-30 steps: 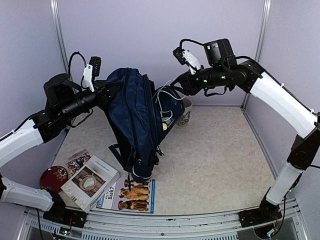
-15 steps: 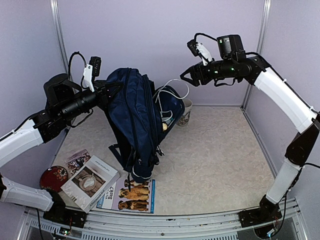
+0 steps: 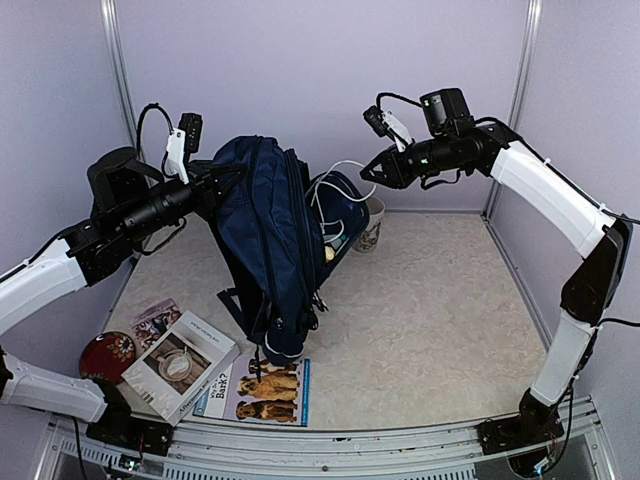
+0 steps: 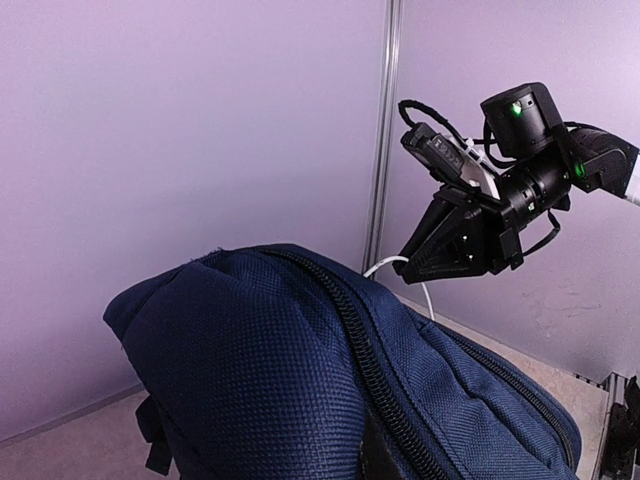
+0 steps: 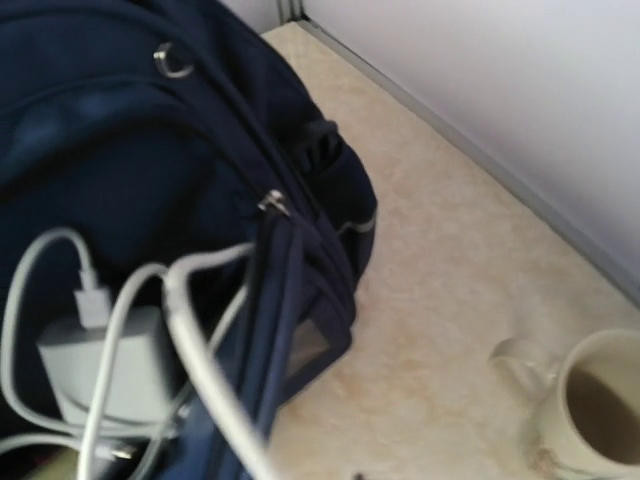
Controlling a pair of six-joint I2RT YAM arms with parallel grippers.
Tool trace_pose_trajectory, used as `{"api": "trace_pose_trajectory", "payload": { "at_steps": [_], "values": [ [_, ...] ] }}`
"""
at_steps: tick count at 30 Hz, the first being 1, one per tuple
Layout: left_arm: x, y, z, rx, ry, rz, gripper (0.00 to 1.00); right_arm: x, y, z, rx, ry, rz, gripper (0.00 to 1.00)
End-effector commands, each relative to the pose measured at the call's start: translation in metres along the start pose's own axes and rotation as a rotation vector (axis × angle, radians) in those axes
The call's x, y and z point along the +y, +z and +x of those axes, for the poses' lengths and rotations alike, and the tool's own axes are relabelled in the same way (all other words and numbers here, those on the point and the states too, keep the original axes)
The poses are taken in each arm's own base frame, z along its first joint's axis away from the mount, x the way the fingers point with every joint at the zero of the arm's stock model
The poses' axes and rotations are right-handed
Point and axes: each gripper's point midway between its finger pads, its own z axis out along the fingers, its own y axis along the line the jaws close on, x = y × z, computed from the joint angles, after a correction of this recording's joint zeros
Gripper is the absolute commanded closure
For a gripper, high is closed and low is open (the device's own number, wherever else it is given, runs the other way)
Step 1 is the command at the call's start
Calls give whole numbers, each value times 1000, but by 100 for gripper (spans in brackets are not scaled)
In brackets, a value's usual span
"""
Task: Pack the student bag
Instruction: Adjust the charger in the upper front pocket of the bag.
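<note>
The student bag (image 3: 265, 230), navy fabric, hangs upright above the table, its open side facing right. My left gripper (image 3: 212, 188) is shut on its top edge, and in the left wrist view the bag's fabric (image 4: 300, 380) hides the fingers. A white cable (image 3: 343, 165) loops up out of the bag to my right gripper (image 3: 372, 175), whose jaws are closing on it. The right wrist view shows the cable (image 5: 200, 340) running toward the bottom edge, with a white charger brick (image 5: 100, 375) in the bag (image 5: 120, 120).
A patterned mug (image 3: 372, 225) stands on the table just right of the bag. Books (image 3: 180, 365) and a dog-cover book (image 3: 265, 390) lie at the front left, beside a red round disc (image 3: 107, 352) and a small booklet (image 3: 155, 318).
My right gripper pulled back from the bag, then came down a little and is closing on the cable loop. The left arm and bag have not moved.
</note>
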Motion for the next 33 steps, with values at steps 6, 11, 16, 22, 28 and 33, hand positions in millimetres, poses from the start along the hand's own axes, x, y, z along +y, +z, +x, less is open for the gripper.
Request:
{"api": "trace_pose_trajectory", "payload": {
  "at_steps": [6,11,16,22,28,33],
  "values": [
    [1,-6,-13,-44,34,-9,100,9,-5,-11,-41,8,-53,100],
    [2,-5,-12,-42,32,-10,100,57,-6,-32,-117,7,-143,100],
    [1,-5,-13,-44,30,-2,100,81,24,-14,-48,86,-130,100],
    [-5,-9,-23,-75,20,27,100,97,62,35,110,138,-97,100],
    [-11,-16,-36,-111,10,61,100,72,83,75,255,152,42,100],
    [-9,-19,-40,-121,13,51,100,65,76,70,269,114,81,100]
  ]
}}
